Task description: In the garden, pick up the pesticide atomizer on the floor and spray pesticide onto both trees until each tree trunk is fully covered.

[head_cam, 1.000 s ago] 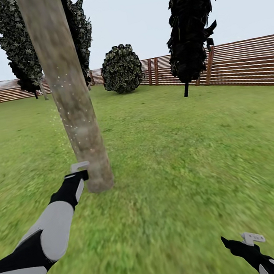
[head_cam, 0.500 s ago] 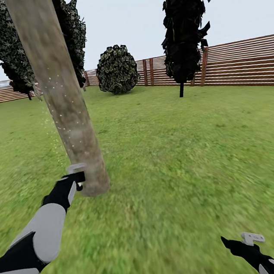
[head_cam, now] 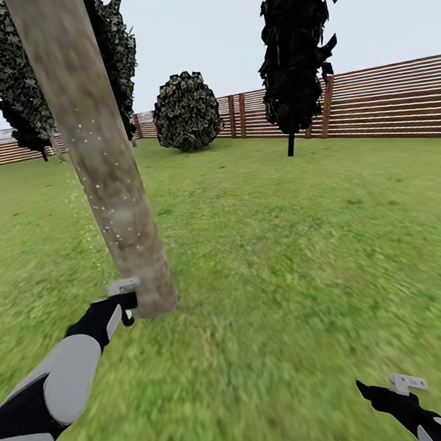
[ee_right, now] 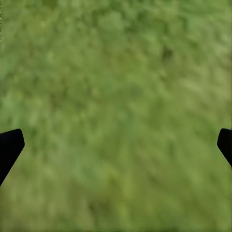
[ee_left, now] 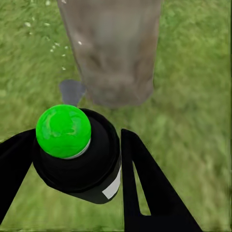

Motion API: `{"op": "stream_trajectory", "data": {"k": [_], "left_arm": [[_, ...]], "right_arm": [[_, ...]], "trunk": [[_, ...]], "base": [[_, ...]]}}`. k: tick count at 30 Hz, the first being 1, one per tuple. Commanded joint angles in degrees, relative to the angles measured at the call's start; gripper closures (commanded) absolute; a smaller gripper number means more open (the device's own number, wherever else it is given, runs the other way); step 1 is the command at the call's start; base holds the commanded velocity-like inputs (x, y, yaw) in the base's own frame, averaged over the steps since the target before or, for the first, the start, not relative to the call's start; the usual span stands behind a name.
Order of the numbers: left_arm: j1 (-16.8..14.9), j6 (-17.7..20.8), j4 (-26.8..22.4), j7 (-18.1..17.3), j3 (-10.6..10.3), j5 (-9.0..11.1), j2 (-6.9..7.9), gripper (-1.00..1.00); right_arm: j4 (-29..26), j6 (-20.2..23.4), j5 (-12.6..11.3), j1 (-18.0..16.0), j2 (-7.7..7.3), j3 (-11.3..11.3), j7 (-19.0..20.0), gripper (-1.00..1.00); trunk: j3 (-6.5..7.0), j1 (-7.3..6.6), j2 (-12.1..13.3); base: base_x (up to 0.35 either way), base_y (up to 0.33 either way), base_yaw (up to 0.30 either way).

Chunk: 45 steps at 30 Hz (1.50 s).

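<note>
Left hand (ee_left: 79,159) clenched round the pesticide atomizer (ee_left: 77,154) — just beside the tree trunk (head_cam: 106,180); right hand (ee_right: 116,145) spread wide.

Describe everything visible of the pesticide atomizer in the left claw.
The pesticide atomizer is a small, dark, rounded canister with a glossy bright green dome on top and a white patch low on its side. It sits gripped between the black fingers of the left claw, aimed at the base of the tree trunk just ahead. Fine pale specks dot the trunk.
</note>
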Motion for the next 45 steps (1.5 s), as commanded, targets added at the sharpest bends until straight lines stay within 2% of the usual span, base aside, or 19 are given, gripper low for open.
{"op": "stream_trajectory", "data": {"k": [1,6,8,10,13,15,17,18,20,22,24,25,27,31,35,36,42,43,45], "left_arm": [[-0.02,-0.02,1.24,0.02,-0.05,-0.07,0.03,1.0],[-0.02,0.05,3.51,0.08,-0.05,-0.28,0.25,1.0],[-0.02,0.12,3.62,0.05,-0.1,-0.32,1.6,1.0],[-0.02,0.2,3.67,0.04,-0.13,-0.36,4.06,1.0],[-0.02,0.29,3.33,0.03,-0.11,-0.37,6.57,1.0],[-0.02,0.4,2.71,-0.03,-0.11,-0.37,7.17,1.0],[-0.02,0.41,2.7,-0.05,-0.34,-0.38,6.96,1.0],[-0.02,0.42,2.84,-0.05,-0.49,-0.34,6.59,1.0],[-0.02,0.42,3.11,-0.23,-0.65,-0.3,3.67,1.0],[-0.02,0.42,3.34,-0.89,-0.71,-0.29,1.88,1.0],[-0.02,0.42,3.79,-1.69,-0.75,-0.35,-2.13,1.0],[-0.02,0.42,3.87,-1.79,-0.82,-0.36,-3.46,1.0],[-0.02,0.42,3.92,-1.87,-1.65,-0.37,-4.89,1.0],[-0.02,0.42,3.94,-1.9,-2.52,-0.3,-5.62,1.0],[-0.02,0.44,3.78,-1.9,-2.55,-0.37,-4.6,1.0],[-0.02,0.5,3.61,-1.9,-2.5,-0.35,-3.0,1.0],[-0.04,1.53,1.33,-1.74,-2.36,-0.22,1.21,1.0],[-0.03,2.6,0.54,-1.73,-2.3,-0.12,2.08,1.0],[-0.1,5.52,-1.27,-1.74,-2.34,-0.05,2.66,1.0]], "right_arm": [[0.0,0.0,0.0,0.0,0.0,0.0,0.0,-1.0],[-0.01,0.01,0.01,-0.01,0.02,0.0,0.0,-1.0],[0.0,0.02,0.0,-0.01,0.01,0.0,0.0,-1.0],[0.0,0.02,0.0,-0.01,0.0,0.0,0.0,-1.0],[0.0,-0.01,0.0,-0.01,0.0,0.0,0.0,-1.0],[0.0,-0.02,0.0,-0.01,0.0,0.0,0.0,-1.0],[0.0,0.0,0.0,0.01,0.0,0.0,0.0,-1.0],[0.0,-0.03,0.0,0.0,0.0,0.0,0.0,-1.0],[0.0,-0.05,0.0,-0.01,0.0,0.0,0.0,-1.0],[0.0,-0.06,0.0,0.01,0.03,0.0,0.0,-1.0],[0.0,-0.05,0.02,0.0,0.01,0.0,0.0,-1.0],[0.0,-0.05,0.03,0.0,0.04,0.0,0.0,-1.0],[0.0,-0.05,0.01,-0.01,0.01,0.0,0.0,-1.0],[0.0,-0.06,0.0,0.0,0.03,0.0,0.0,-1.0],[0.0,-0.06,0.0,-0.01,0.06,0.0,0.0,-1.0],[0.0,-0.05,0.01,-0.01,0.06,0.0,0.0,-1.0],[0.0,-0.06,0.02,0.0,0.01,0.0,0.0,-1.0],[0.0,-0.07,0.01,0.0,0.03,0.0,0.0,-1.0],[0.0,-0.07,0.01,0.01,0.02,0.0,0.0,-1.0]], "trunk": [[0.0,0.0,0.0],[0.0,0.0,0.0],[0.0,0.0,0.0],[0.0,0.0,0.0],[0.0,0.0,0.0],[0.0,0.0,0.0],[0.0,0.0,0.0],[0.0,0.0,0.0],[0.0,0.0,0.0],[0.0,0.0,0.0],[0.0,0.0,0.0],[0.0,0.0,0.0],[0.0,0.0,0.0],[0.0,0.0,0.0],[0.0,0.0,0.0],[0.0,0.0,0.0],[0.0,0.0,0.0],[0.0,0.0,0.0],[0.0,0.0,0.0]], "base": [[0.004,0.005,-0.001],[0.001,0.001,-0.01],[0.0,0.0,-0.17],[0.0,0.0,-0.196],[0.0,0.0,-0.064],[0.0,0.0,-0.008],[0.0,0.0,-0.003],[0.0,0.0,0.0],[0.0,0.0,0.0],[0.0,0.0,0.0],[0.0,0.0,0.0],[0.0,0.0,0.0],[0.0,0.0,0.0],[0.0,0.0,0.0],[0.0,0.0,0.0],[0.0,0.0,0.0],[0.0,0.0,0.0],[0.0,0.0,0.0],[0.0,0.0,0.0]]}}
